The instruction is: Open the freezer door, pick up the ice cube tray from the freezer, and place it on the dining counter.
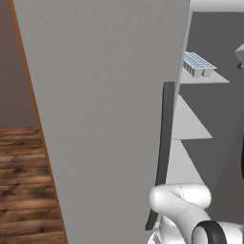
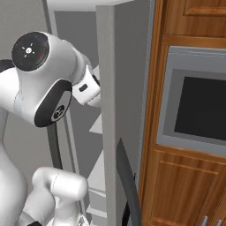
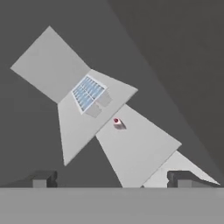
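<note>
While the freezer door (image 1: 105, 119) stands swung open, we hold our gripper (image 3: 111, 180) wide and empty, well short of the ice cube tray (image 3: 88, 93), which lies ahead on a white shelf (image 3: 83, 122), its long side slanted across our fingers' line.
</note>
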